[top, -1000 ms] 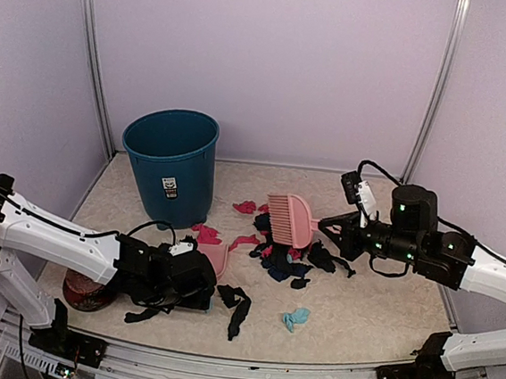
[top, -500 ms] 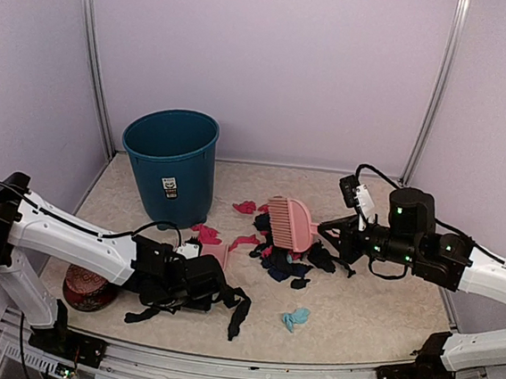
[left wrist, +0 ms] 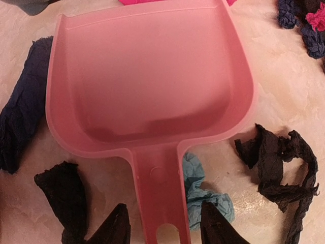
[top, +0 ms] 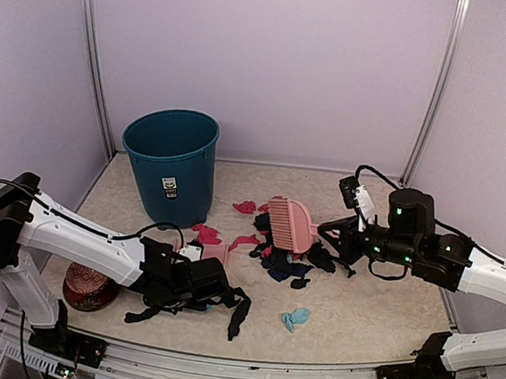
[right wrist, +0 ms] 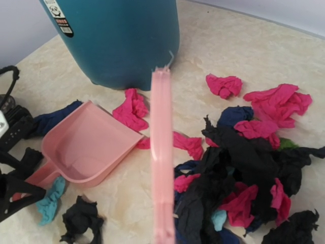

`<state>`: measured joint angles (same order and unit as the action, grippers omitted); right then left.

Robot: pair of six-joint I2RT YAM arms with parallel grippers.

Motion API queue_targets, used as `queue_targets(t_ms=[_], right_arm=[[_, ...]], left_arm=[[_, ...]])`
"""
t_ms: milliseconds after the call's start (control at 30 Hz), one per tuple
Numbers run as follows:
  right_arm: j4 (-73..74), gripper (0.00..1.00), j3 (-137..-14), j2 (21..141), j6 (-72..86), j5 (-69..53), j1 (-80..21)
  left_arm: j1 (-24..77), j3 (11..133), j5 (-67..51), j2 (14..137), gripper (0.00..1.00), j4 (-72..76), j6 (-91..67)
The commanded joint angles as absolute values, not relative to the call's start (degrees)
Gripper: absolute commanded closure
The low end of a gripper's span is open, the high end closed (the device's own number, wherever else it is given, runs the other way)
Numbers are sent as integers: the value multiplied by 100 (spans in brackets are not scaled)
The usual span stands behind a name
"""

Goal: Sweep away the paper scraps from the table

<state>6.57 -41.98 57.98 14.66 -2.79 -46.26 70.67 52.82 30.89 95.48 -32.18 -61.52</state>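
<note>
Paper scraps lie in a black, magenta and dark blue pile (top: 286, 264) mid-table (top: 357, 316), also in the right wrist view (right wrist: 244, 168). Loose ones include a black strip (top: 237, 306), a teal one (top: 295, 317) and magenta ones (top: 206, 233). The pink dustpan (top: 216, 254) lies flat, mouth toward the back. My left gripper (top: 197, 281) is open, its fingertips (left wrist: 116, 229) either side of the dustpan handle (left wrist: 160, 203) with small gaps; a teal scrap (left wrist: 205, 195) lies beside the handle. My right gripper (top: 338, 232) is shut on the pink brush (top: 290, 222), held above the pile; its fingers are hidden in the right wrist view.
A teal waste bin (top: 170, 168) stands at the back left, also in the right wrist view (right wrist: 117, 35). A bowl with a red patterned ball (top: 89, 286) sits at the near left, beside my left arm. Lilac walls and metal posts surround the table.
My left gripper has partly closed, its fingers either side of the dustpan handle. My right arm and the brush have barely moved.
</note>
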Motion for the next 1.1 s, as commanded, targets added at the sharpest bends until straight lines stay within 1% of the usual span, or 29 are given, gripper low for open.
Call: queue_targets(t_ms=[0, 100, 233, 467, 500, 667, 700, 733, 767, 833, 867, 967, 1067], right_arm=[[475, 100, -4155, 5759, 1515, -281, -4575], [468, 100, -4166, 5773, 1518, -279, -4575], [468, 100, -4184, 5785, 1513, -283, -4573], [498, 100, -4210, 5757, 1536, -274, -4570], [504, 100, -4210, 5752, 1533, -280, -4571], [507, 100, -4219, 5736, 1562, -306, -4570], [502, 100, -4219, 5731, 1570, -303, -4578], [505, 100, -4231, 5738, 1572, -305, -4572], [514, 100, -4237, 5748, 1572, -307, -4574], [522, 100, -4249, 5764, 1569, -312, -4574], [521, 100, -4254, 5770, 1572, -316, -4577], [535, 100, -4279, 5787, 1574, -337, -4578], [553, 100, -4296, 5802, 1582, -345, -4579]], left_arm=[[7029, 5188, 3173, 9564, 63, -3125, -6126], [7023, 5154, 3182, 9541, 72, -3115, -6134], [7005, 5090, 3188, 9517, 79, -3072, -6130], [6981, 5004, 3214, 9463, 98, -3054, -6142], [6984, 5001, 3227, 9443, 100, -3062, -6154], [6982, 4966, 3315, 9311, 100, -3131, -6201], [6987, 4966, 3333, 9289, 98, -3149, -6205], [6986, 4966, 3346, 9270, 89, -3159, -6209], [6983, 4964, 3353, 9248, 79, -3163, -6209], [6985, 4961, 3357, 9237, 63, -3161, -6178], [6981, 4963, 3378, 9244, 57, -3170, -6183], [6963, 4941, 3409, 9270, 50, -3173, -6202], [6932, 4914, 3406, 9298, 49, -3153, -6192]])
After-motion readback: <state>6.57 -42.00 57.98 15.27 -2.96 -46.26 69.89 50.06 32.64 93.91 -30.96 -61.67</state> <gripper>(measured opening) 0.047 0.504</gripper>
